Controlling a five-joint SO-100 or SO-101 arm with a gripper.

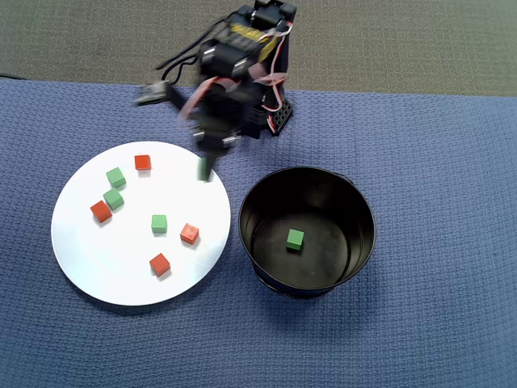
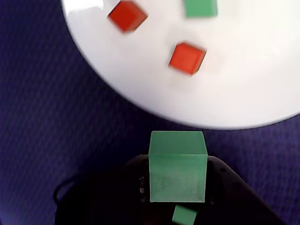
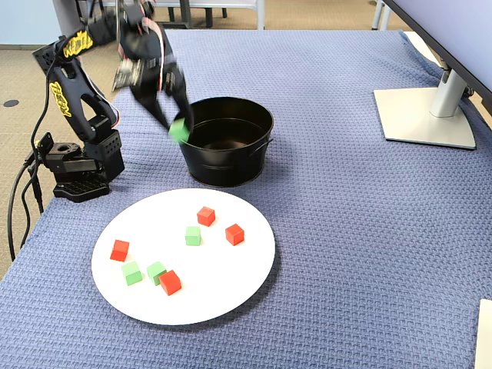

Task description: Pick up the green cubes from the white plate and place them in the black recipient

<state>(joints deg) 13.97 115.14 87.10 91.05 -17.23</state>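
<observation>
Left of the claw (image 1: 205, 170) in the overhead view: white plate (image 1: 89, 259), bearing three green cubes (image 1: 159, 224) and four red-orange cubes (image 1: 101, 212), all lying loose, well below the fingertips. At centre: claw clenched on one green cube (image 3: 179, 130), carried aloft over the plate's near rim, motion-blurred, so grip depth hard to judge, probably only on the cube's upper half. Right of the claw: black pot (image 1: 355, 194), just beside, one green cube (image 1: 296, 238) resting on its flat bottom. Judged risks: release short of the tall wall, dropping the cube onto blue cloth (image 1: 436, 323); fingertips clipping the pot rim and tipping it; loose grip slipping mid-swing.
</observation>
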